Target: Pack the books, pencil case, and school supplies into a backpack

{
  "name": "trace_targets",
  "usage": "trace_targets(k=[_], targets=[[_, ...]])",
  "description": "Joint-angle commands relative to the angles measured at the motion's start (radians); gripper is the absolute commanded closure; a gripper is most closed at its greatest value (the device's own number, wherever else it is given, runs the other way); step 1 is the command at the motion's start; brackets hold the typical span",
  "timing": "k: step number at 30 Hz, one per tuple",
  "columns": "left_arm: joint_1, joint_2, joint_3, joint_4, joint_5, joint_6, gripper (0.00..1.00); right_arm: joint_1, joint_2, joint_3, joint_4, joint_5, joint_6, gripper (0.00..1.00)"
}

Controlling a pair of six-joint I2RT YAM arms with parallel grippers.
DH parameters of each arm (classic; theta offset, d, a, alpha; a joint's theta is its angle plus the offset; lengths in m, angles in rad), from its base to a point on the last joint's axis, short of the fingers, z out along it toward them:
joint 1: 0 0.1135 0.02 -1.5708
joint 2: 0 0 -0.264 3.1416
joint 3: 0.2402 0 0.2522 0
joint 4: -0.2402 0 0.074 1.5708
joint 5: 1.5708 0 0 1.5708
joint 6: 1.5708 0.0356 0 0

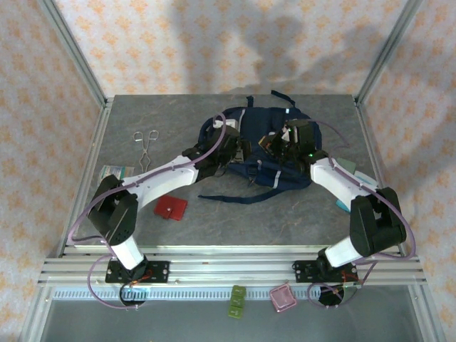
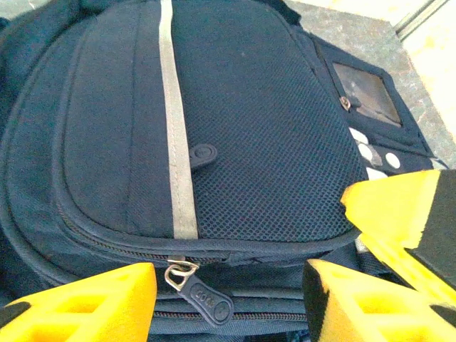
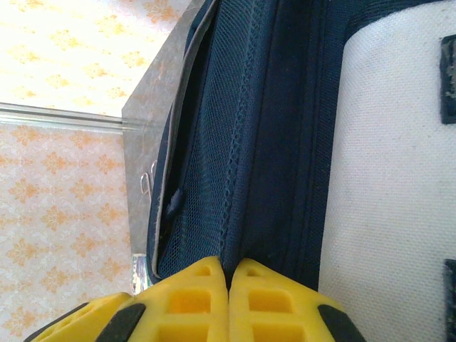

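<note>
Where the backpack [image 2: 235, 142] zips, its pull [image 2: 206, 303] bears lettering — illegible.

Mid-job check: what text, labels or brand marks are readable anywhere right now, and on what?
No text reads cleanly.
Zipper pull on the backpack: raised lettering, too blurred to read.
White marks at the backpack's side: partly hidden, unreadable.
Red square item: too small to tell.

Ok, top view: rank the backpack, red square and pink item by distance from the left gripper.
1. backpack, right at the left gripper, mid-scene.
2. red square, nearer the camera and left of it.
3. pink item, at the bottom edge, right of centre.
</note>
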Motion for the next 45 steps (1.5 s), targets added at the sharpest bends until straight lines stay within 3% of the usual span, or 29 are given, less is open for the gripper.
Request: trace_targets(k=[1, 10, 14, 20, 26, 35, 45], targets=[[-0.001, 0.029, 0.008, -0.048, 0.028, -0.017, 0.43, 0.001, -0.068, 0.064, 0.163, -0.034, -0.016, 1.0], [-0.005, 0.023, -0.059, 0.028, -0.006, -0.07, 0.47, 0.001, -0.064, 0.07, 0.168, -0.046, -0.012, 1.0], [-0.006, 0.054, -0.038, 0.063, -0.01, -0.06, 0.62, 0.0, -0.068, 0.064, 0.173, -0.048, -0.008, 1.0], [-0.005, 0.077, -0.034, 0.114, -0.007, -0.045, 0.66, 0.0, -0.069, 0.056, 0.176, -0.058, -0.006, 1.0], [-0.005, 0.076, -0.058, 0.183, -0.007, -0.039, 0.56, 0.002, -0.061, 0.044, 0.189, -0.071, 0.0, 1.0], [-0.001, 0.108, -0.037, 0.159, -0.035, -0.03, 0.99, 0.002, -0.064, 0.033, 0.192, -0.071, -0.004, 1.0], [0.072, 0.029, -0.145, 0.078, -0.083, 0.014, 1.0, -0.001, -0.089, -0.003, 0.165, -0.036, -0.032, 1.0]])
